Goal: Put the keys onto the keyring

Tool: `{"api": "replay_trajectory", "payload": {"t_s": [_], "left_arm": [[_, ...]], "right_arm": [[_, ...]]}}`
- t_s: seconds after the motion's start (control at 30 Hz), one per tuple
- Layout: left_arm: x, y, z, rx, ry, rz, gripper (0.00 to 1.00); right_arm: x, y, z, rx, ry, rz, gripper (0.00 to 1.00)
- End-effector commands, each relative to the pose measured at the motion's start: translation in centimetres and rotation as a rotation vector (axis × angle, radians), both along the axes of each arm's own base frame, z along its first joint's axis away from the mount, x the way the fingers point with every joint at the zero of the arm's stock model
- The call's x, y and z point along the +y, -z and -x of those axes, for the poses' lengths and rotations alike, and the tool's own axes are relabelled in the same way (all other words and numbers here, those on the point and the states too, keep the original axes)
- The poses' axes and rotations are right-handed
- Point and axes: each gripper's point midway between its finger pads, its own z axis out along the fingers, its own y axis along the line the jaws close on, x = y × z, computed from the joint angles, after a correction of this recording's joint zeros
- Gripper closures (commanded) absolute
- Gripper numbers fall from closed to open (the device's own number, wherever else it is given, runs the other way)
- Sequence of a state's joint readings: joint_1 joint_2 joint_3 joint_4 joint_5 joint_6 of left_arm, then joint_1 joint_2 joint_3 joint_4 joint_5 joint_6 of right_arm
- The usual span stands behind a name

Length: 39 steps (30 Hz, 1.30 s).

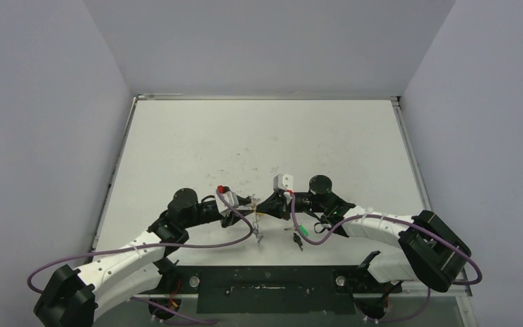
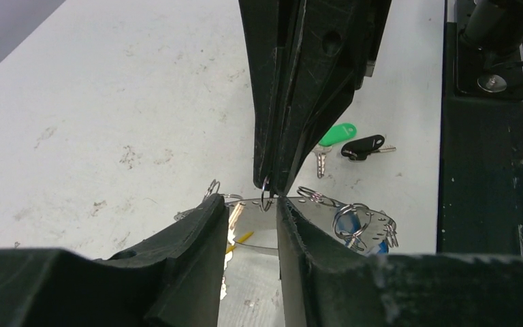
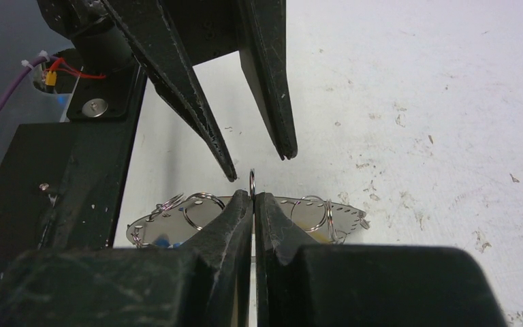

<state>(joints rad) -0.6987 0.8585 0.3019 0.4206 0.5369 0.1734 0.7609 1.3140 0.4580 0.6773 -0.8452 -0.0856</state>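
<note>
Right hand (image 3: pixel 253 197) is pressed shut, pinching a small upright wire ring (image 3: pixel 252 182) at the edge of the shiny perforated silvery metal keyring (image 3: pixel 351 212) just under its fingertips; the left hand (image 2: pixel 250 204) faces it tip to tip, spread and empty. Threading seems in hand; next, the left hand probably closes on the keyring that the right hand holds.

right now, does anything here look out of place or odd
Two keys lie loose on the white table, apart from the silvery perforated metal keyring in the right pincer: a green-headed key and a black-headed key, side by side. Nothing looks spilled or broken.
</note>
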Motion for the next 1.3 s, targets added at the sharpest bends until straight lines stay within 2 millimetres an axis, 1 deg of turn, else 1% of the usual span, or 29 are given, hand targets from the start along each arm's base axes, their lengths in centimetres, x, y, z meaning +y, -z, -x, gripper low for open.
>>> {"api": "replay_trajectory", "payload": {"t_s": [0.0,0.17,0.47,0.6,0.73,0.83,0.97,1.13,1.17,1.23,1.27], "left_arm": [[-0.2,-1.9,0.2,-0.052,0.03,0.002,0.68],[-0.3,-1.8,0.6,-0.045,0.046,0.026,0.68],[-1.5,-1.8,0.4,-0.034,0.076,0.05,0.81],[-1.6,-1.7,0.2,-0.036,0.079,0.043,0.86],[-1.4,-1.8,0.1,-0.042,0.064,0.044,0.94],[-1.1,-1.9,-0.1,-0.043,0.04,0.049,0.94],[-1.0,-2.0,-0.2,-0.044,0.025,0.059,0.89],[-1.1,-2.2,-0.2,-0.044,0.031,0.063,0.89],[-1.2,-2.2,-0.2,-0.042,0.035,0.062,0.92],[-1.4,-2.2,-0.2,-0.038,0.045,0.054,1.0],[-1.4,-2.0,-0.1,-0.037,0.052,0.047,1.0]], "right_arm": [[0.8,-3.7,-0.1,-0.092,-0.025,-0.088,1.0],[0.9,-3.8,-0.1,-0.086,-0.023,-0.103,1.0],[1.0,-3.8,-0.1,-0.081,-0.026,-0.107,1.0],[0.9,-3.7,-0.1,-0.079,-0.024,-0.105,1.0],[0.9,-3.5,-0.1,-0.077,-0.025,-0.102,1.0],[0.9,-3.5,0.0,-0.077,-0.029,-0.1,1.0],[1.0,-3.5,0.0,-0.077,-0.034,-0.1,1.0],[1.1,-3.5,-0.1,-0.077,-0.035,-0.1,1.0],[1.1,-3.5,-0.1,-0.076,-0.035,-0.1,1.0],[1.1,-3.5,-0.1,-0.078,-0.035,-0.101,1.0],[1.1,-3.6,-0.1,-0.079,-0.036,-0.103,1.0]]}}
